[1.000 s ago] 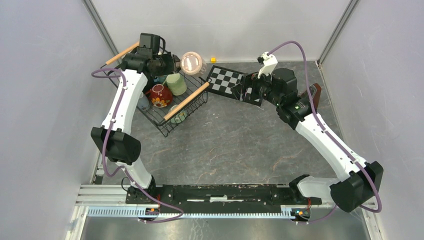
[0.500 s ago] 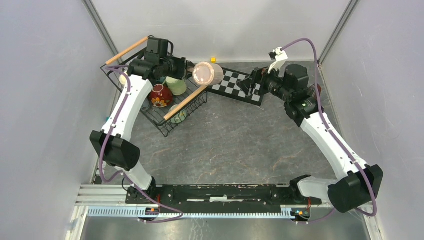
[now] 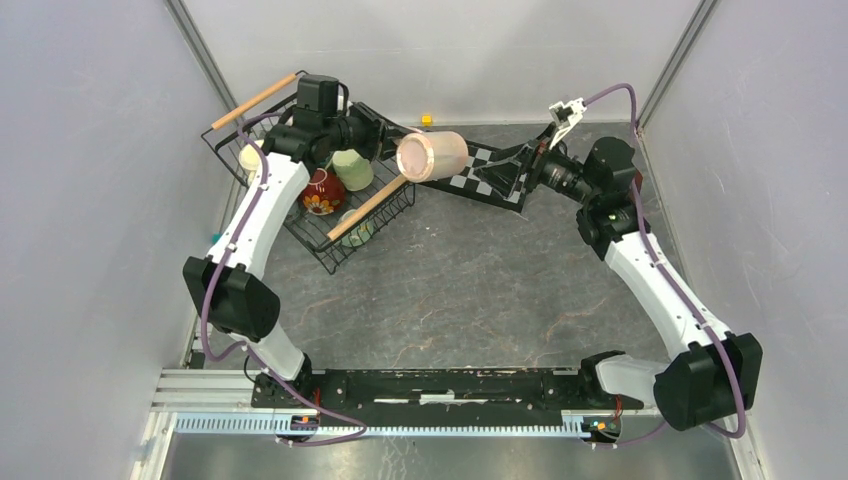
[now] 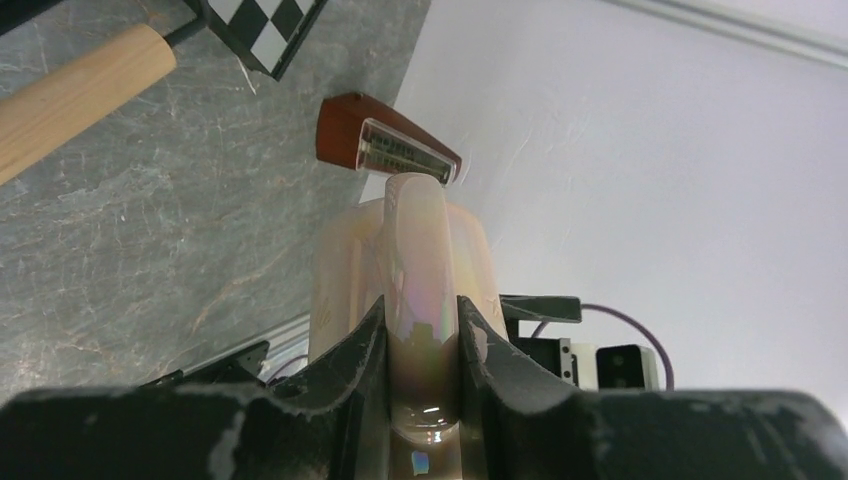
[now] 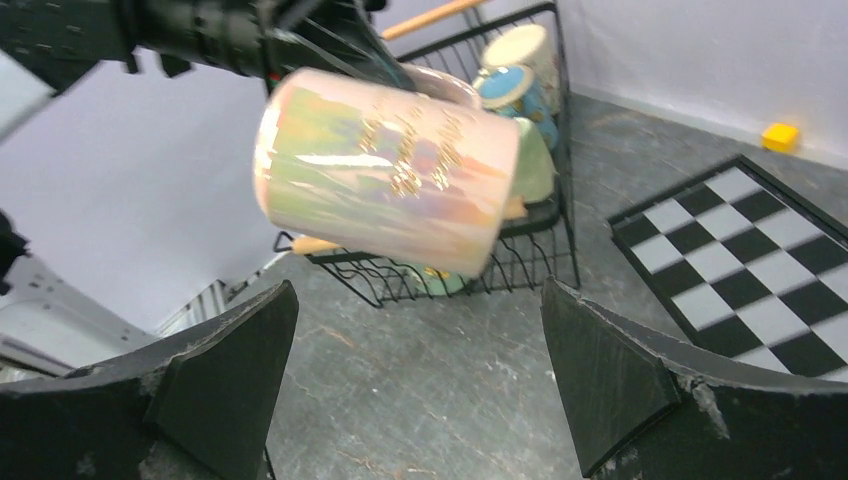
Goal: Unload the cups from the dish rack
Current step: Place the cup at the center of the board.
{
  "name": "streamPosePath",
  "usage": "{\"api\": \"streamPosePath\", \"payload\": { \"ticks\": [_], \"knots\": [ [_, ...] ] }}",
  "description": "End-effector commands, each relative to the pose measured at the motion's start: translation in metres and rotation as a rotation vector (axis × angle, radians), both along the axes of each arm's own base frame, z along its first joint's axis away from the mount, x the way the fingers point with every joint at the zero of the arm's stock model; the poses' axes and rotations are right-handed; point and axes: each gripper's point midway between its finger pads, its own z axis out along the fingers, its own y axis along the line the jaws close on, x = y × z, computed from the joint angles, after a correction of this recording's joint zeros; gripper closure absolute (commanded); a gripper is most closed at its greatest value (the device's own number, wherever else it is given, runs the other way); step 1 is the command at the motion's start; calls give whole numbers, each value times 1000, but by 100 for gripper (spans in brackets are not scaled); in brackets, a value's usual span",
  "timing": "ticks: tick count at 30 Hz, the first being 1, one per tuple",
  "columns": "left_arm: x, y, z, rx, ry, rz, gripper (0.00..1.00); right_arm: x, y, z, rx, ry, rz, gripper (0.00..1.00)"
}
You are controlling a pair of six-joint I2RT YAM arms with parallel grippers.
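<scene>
Left end effector [image 4: 420, 322] clenched on the handle [image 4: 420, 235] of a pink mug [image 3: 432, 155], held sideways in the air right of the dish rack [image 3: 318, 236]. Right end effector [image 5: 418, 300] is released and faces it. Risk: mug pivots or slips from this narrow grip if nudged.

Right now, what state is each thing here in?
pink mug: tipped sideways, held in the air by its handle.
left gripper: shut on the pink mug's handle.
right gripper: open, empty.
dish rack: holding other mugs.
checkered board: lying flat.
</scene>
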Motion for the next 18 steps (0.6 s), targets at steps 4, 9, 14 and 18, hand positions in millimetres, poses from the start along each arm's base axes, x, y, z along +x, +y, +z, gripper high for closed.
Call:
{"api": "streamPosePath", "payload": {
  "ticks": [4,9,14,18],
  "knots": [
    [-40,-15,73,-129,-311,-214,98,-5,15,23,75,-66,140,2],
    [-50,-18,70,-144,-349,-253,98,3,20,25,73,-56,158,2],
    [-56,-20,73,-153,-409,-300,98,1,25,26,81,-45,210,2],
    [-60,-26,80,-191,-478,-354,98,-20,29,33,155,-44,306,2]
  ]
}}
